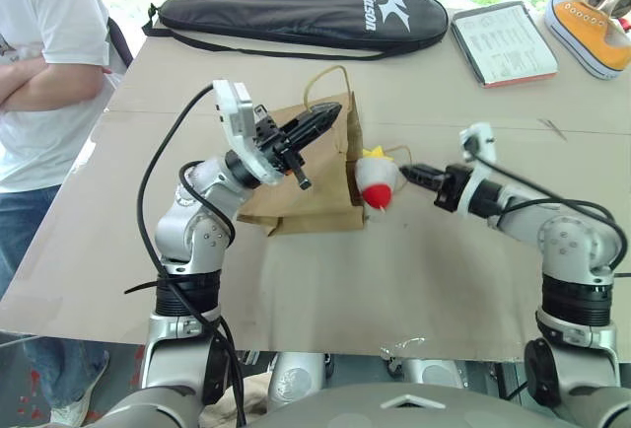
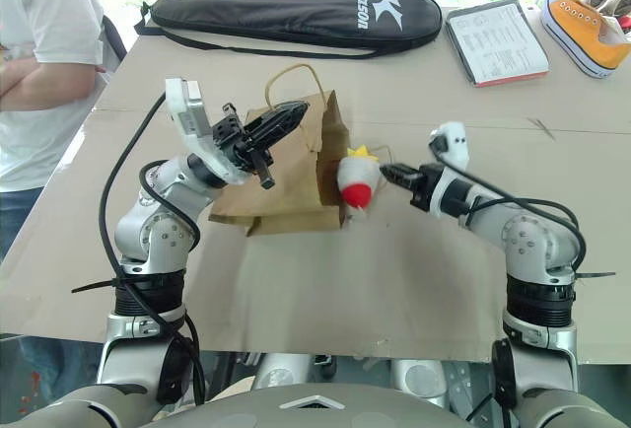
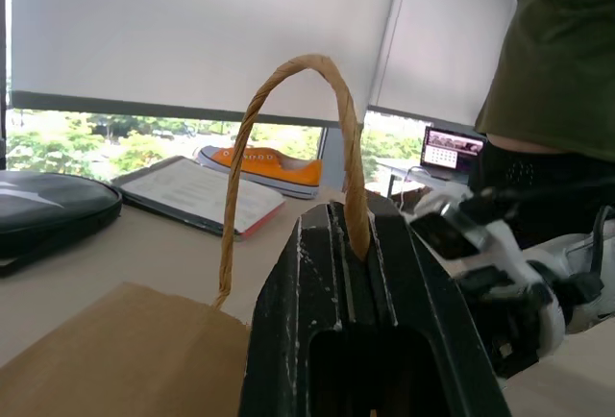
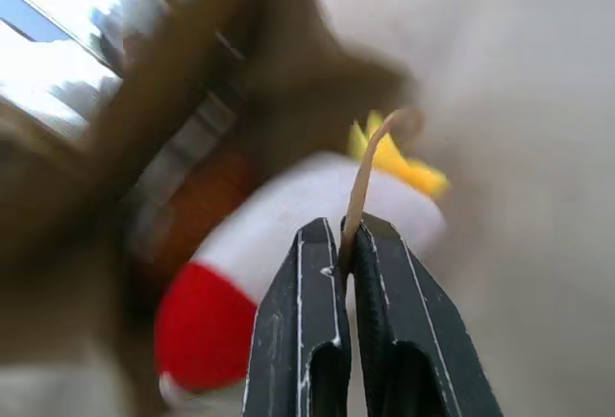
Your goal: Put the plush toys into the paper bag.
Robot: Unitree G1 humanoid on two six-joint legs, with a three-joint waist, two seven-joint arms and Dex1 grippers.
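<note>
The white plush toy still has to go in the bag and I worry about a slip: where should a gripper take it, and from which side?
Probably across the white plush toy's white middle, above its red base, coming from the robot's right. It lies against the paper bag, which blocks the other side. The right gripper is shut on a bag handle.

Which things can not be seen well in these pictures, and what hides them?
- Inside of the bag: hidden by its own paper walls in both eye views.
- Brown toy: it may be inside; cannot tell.
- White toy: blurred in the right wrist view, with the right gripper in front.
- Sneaker: cut off by the edge in the eye views.
- Tablet: its text is too small.
</note>
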